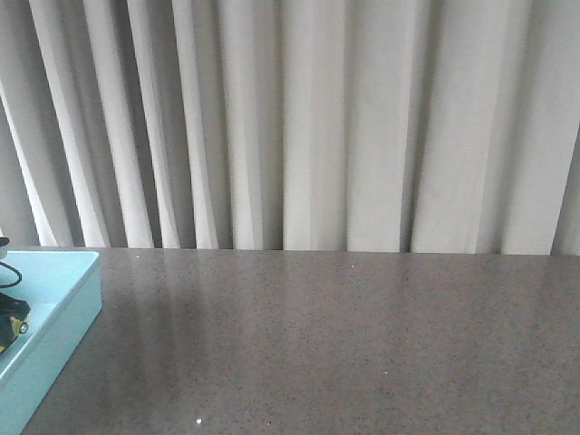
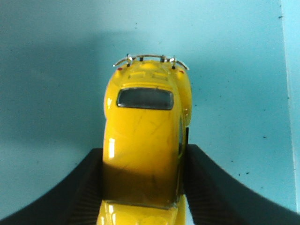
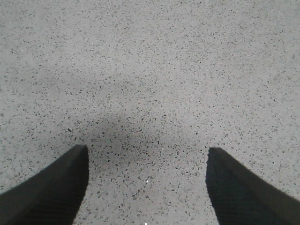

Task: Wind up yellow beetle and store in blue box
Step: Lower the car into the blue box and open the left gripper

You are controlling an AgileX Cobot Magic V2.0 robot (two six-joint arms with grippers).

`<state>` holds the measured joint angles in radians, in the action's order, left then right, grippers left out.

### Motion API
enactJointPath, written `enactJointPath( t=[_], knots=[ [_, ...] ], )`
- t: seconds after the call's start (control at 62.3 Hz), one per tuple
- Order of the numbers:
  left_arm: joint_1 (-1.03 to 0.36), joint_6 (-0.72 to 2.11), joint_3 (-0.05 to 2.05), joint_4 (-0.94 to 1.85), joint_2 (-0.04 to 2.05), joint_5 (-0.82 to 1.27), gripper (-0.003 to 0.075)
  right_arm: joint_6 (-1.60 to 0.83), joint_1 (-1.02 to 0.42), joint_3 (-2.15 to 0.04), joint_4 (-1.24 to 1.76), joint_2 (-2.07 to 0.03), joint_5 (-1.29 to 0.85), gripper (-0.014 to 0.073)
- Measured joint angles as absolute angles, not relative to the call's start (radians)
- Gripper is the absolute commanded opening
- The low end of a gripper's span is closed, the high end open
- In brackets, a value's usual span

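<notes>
Currently the left gripper [image 2: 143, 187] clamps the yellow beetle [image 2: 146, 136] by its sides over the blue box [image 1: 54, 317] floor at the front view's lower left, seemingly for storing. Right gripper [image 3: 147, 180] gapes wide, empty, above the table [image 1: 344, 344].

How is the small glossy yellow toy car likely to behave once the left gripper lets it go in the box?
The yellow beetle, with its shiny rounded shell, probably slips easily between the left gripper pads. Being wheeled, it may roll across the smooth blue box floor.

Yellow beetle [image 2: 143, 140] in blue box [image 1: 54, 313] — table's [image 1: 344, 344] left edge.
</notes>
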<state>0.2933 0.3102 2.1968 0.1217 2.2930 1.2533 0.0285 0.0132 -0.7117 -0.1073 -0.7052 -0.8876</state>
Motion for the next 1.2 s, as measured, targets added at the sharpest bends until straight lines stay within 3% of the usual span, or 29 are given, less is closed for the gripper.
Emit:
enactJointPath(
  t=[0.561,0.85,1.203],
  knots=[
    [0.293,0.31,2.197,0.122,2.293,1.252,0.0386,0.029,0.013,-0.712,-0.107,-0.705,-0.888,0.0509],
    [0.293,0.309,2.197,0.134,2.286,1.251,0.0511,0.029,0.013,-0.712,-0.107,-0.705,-0.888,0.0509],
    [0.293,0.309,2.197,0.148,2.159,1.252,0.0514,0.029,0.013,-0.712,-0.107,-0.705,-0.888,0.0509]
  ],
)
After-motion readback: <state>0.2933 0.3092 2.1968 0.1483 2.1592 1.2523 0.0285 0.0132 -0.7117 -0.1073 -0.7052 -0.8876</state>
